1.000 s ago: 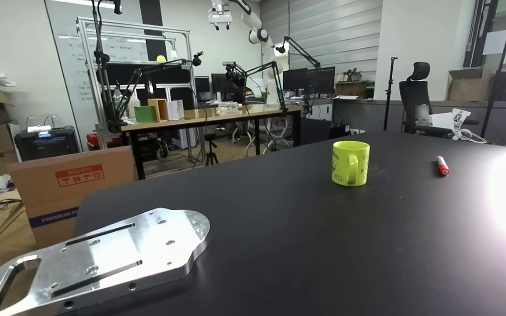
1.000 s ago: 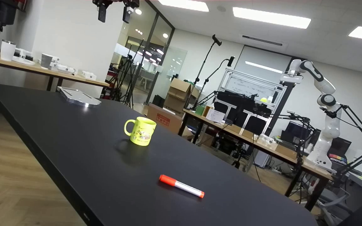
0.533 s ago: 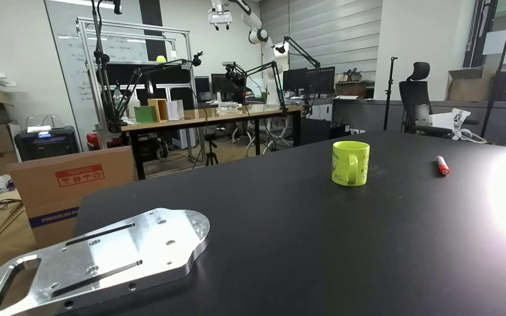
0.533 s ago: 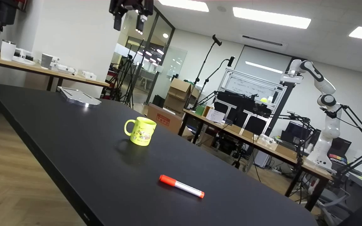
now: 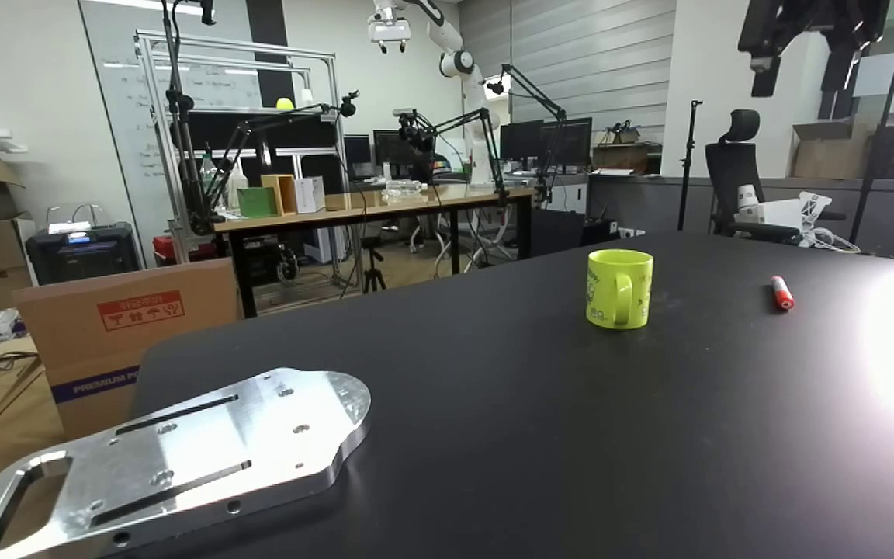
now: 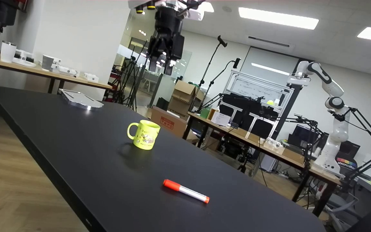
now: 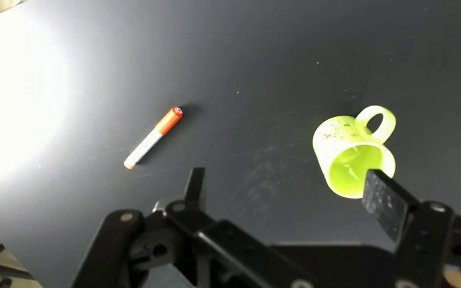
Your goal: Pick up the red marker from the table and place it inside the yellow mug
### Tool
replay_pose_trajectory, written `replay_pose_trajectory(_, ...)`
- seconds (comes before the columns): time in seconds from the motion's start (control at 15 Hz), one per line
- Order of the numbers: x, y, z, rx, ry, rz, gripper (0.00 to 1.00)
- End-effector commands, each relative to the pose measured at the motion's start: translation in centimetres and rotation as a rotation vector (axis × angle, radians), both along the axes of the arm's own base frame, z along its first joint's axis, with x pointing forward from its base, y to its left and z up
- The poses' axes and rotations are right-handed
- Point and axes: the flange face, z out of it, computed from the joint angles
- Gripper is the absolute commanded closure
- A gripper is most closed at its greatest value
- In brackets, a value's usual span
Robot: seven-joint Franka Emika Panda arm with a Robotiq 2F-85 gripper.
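While the gripper hangs in the air, its fingers spread wide apart, we find the red marker lying on the black table, well apart from the upright yellow mug. In the wrist view one finger hides part of the mug's rim, and we cannot read the tiny markings on its side. In an exterior view the top edge cuts off the arm; in an exterior view a metal plate runs past the lower left corner.
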Motion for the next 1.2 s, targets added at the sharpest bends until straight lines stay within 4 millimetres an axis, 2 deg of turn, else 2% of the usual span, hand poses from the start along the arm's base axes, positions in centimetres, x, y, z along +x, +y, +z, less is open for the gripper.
replay_pose_trajectory(0.0,1.4,-2.1,-2.7,0.024,0.002,-0.193,0.0)
replay_pose_trajectory(0.2,1.1,-4.6,-5.3,0.044,0.025,-0.335,0.0)
replay_pose_trajectory(0.53,-0.3,-10.9,-7.9,0.102,0.054,-0.563,0.0)
replay_pose_trajectory(0.6,-0.3,-9.2,-7.7,0.084,0.062,-0.464,0.0)
replay_pose_trajectory(0.67,-0.6,-10.3,-8.0,0.091,0.063,-0.497,0.0)
replay_pose_trajectory(0.8,-0.8,-11.3,-8.2,0.095,0.064,-0.523,0.0)
replay_pose_trajectory(1.13,-0.7,-11.1,-8.2,0.099,0.063,-0.529,0.0)
